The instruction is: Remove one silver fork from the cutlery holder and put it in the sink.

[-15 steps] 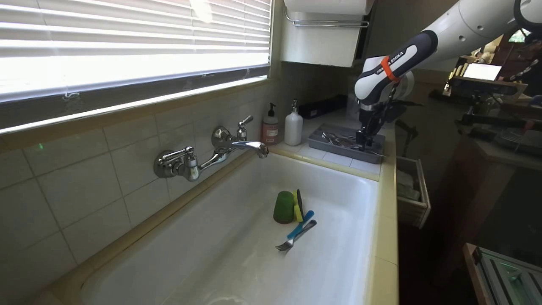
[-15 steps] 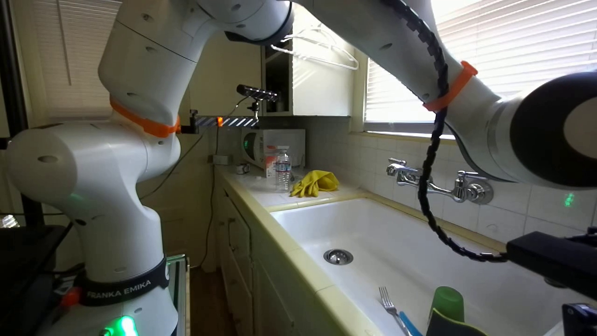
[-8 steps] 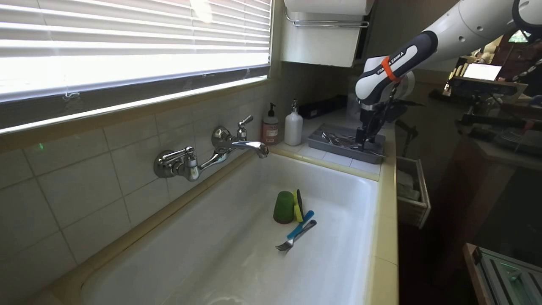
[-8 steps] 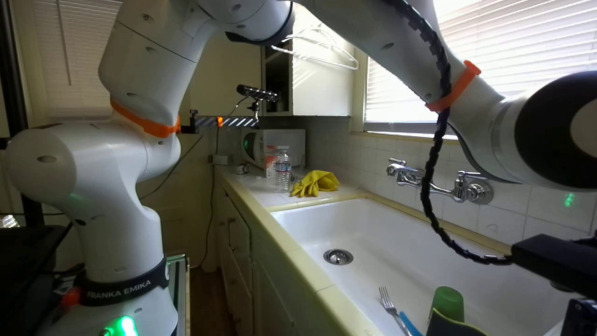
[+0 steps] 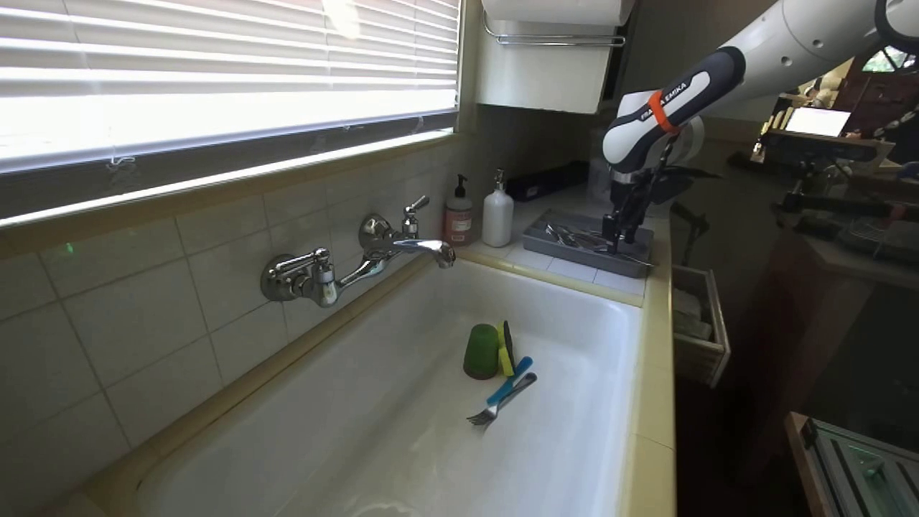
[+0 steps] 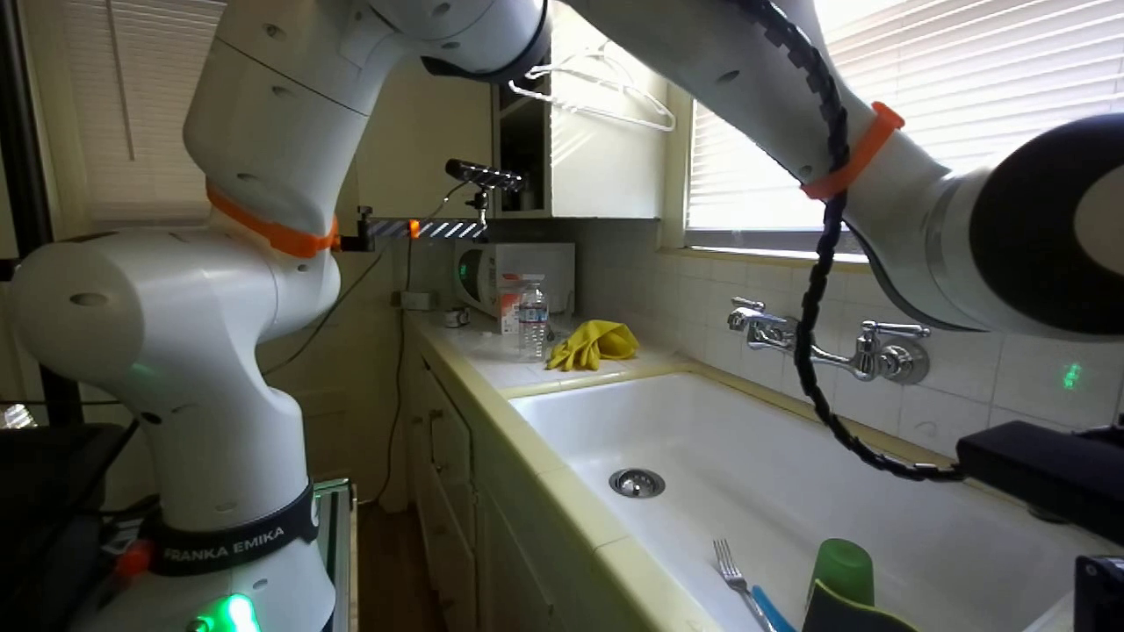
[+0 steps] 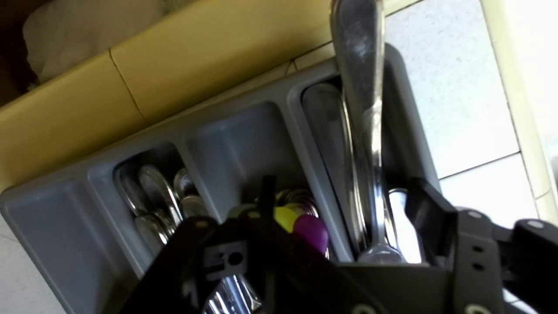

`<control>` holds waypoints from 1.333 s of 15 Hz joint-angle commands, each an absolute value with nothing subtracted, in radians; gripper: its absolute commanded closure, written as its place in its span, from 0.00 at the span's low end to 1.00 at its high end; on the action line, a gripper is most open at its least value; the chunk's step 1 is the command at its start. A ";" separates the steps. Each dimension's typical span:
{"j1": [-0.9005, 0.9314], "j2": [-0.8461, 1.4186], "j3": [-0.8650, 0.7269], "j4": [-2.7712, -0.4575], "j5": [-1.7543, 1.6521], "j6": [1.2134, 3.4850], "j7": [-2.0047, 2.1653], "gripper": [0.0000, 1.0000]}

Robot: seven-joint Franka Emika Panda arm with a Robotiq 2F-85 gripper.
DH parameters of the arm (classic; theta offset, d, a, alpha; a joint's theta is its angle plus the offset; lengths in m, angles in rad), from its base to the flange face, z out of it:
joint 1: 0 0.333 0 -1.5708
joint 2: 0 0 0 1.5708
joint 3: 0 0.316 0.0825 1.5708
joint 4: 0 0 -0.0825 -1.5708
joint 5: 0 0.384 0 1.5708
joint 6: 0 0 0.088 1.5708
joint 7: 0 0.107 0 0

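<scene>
The grey cutlery tray (image 5: 574, 262) stands on the tiled counter beyond the sink. In the wrist view the tray (image 7: 239, 104) holds silver cutlery in several compartments. A large silver utensil (image 7: 359, 65) rises at the right compartment, its lower end partly hidden. Most cutlery heads are hidden, so I cannot tell which pieces are forks. My gripper (image 7: 344, 185) is open low over the tray, fingers apart across a divider; it shows also in an exterior view (image 5: 621, 240). The white sink (image 5: 402, 445) holds a silver fork (image 5: 484, 416), also in an exterior view (image 6: 731, 570).
In the sink, a blue-handled item (image 5: 510, 380), a green cup (image 5: 481, 352) and a yellow sponge (image 5: 505, 352) lie beside the fork. A chrome tap (image 5: 366, 262) juts over it. A white soap bottle (image 5: 497, 219) stands by the tray. Yellow gloves (image 6: 597, 344) lie on the counter.
The arm and gripper have risen slightly over the tray in the last half second. The things in the sink have not moved.
</scene>
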State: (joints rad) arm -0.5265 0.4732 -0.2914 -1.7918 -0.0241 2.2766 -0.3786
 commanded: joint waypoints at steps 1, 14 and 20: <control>-0.524 0.459 -0.292 -1.794 -0.004 2.227 -0.321 0.55; -0.533 0.475 -0.284 -1.784 0.114 2.230 -0.231 0.77; -0.531 0.484 -0.290 -1.780 0.118 2.234 -0.206 0.37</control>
